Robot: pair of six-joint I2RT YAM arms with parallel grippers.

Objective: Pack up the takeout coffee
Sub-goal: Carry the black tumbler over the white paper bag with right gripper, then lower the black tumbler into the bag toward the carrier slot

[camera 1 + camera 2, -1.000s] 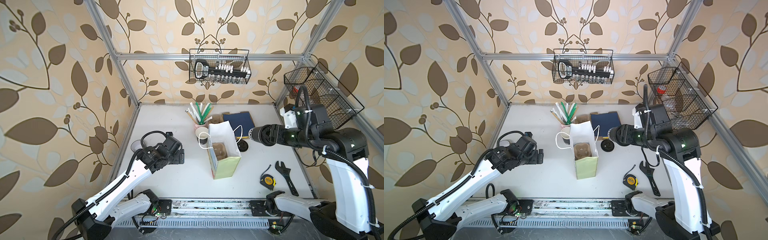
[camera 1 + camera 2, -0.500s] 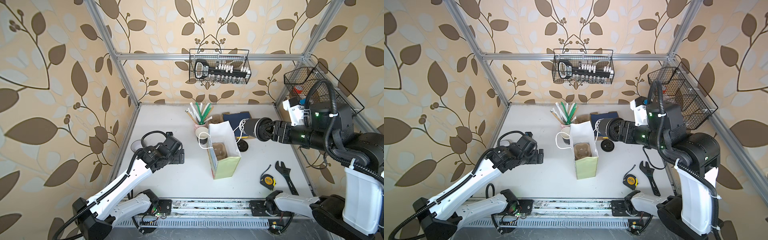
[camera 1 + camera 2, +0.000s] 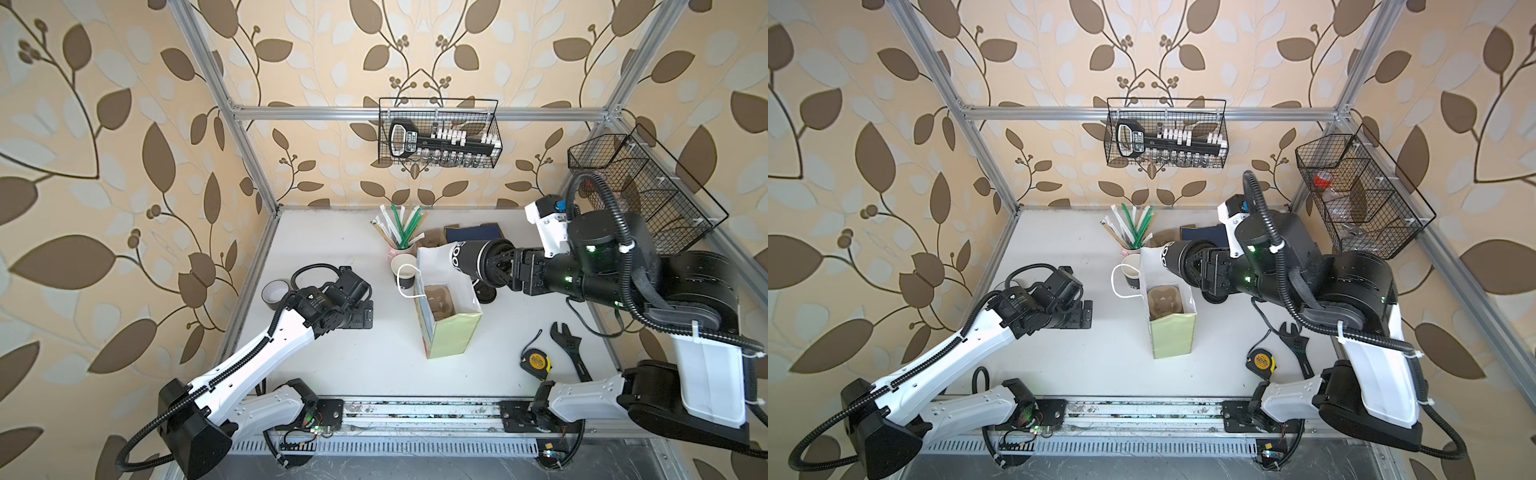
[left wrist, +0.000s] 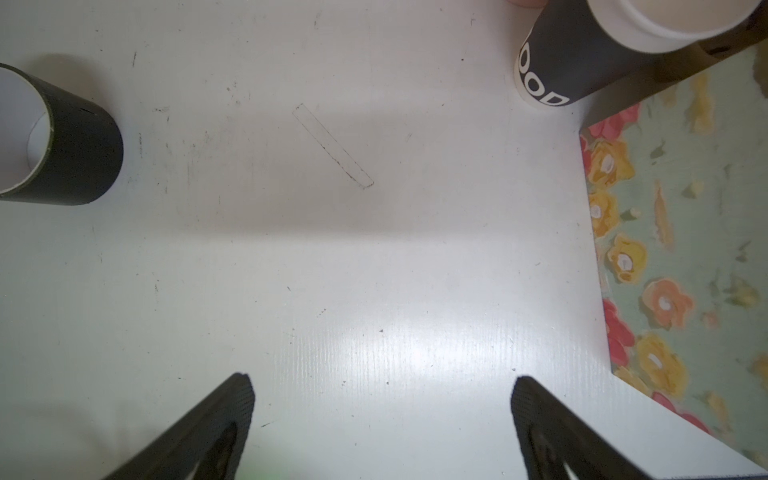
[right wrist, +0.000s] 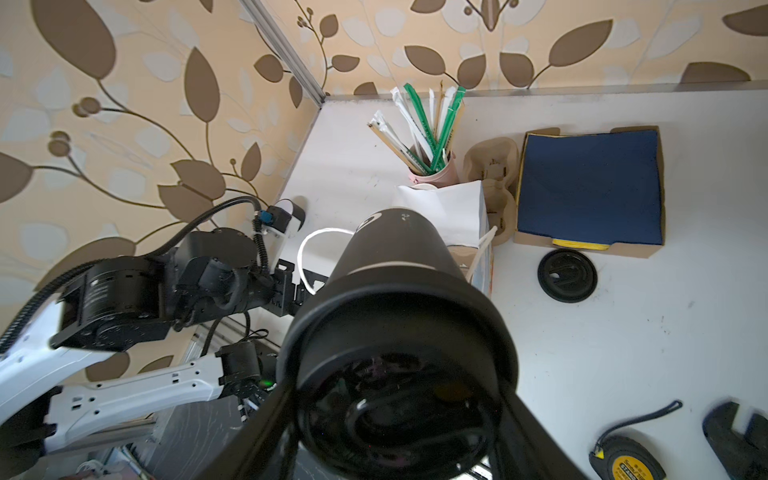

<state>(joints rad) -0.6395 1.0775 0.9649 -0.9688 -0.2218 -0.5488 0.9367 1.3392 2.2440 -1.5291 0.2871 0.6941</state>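
While the left claw (image 4: 382, 386) hangs with its jaws wide apart and empty over bare tabletop (image 4: 332, 257) left of the paper bag (image 3: 453, 332), the right claw (image 3: 492, 266) is clamped on the lidded end of the takeout coffee (image 3: 465, 257), held on its side above the bag's far rim. A second black cup (image 3: 403, 270) stands open just left of the bag, near the pink cup of straws (image 3: 400, 251).

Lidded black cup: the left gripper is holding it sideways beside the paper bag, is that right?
No, the right gripper holds the lidded black cup sideways beside the paper bag; the left gripper is open and empty. Both top views show it.
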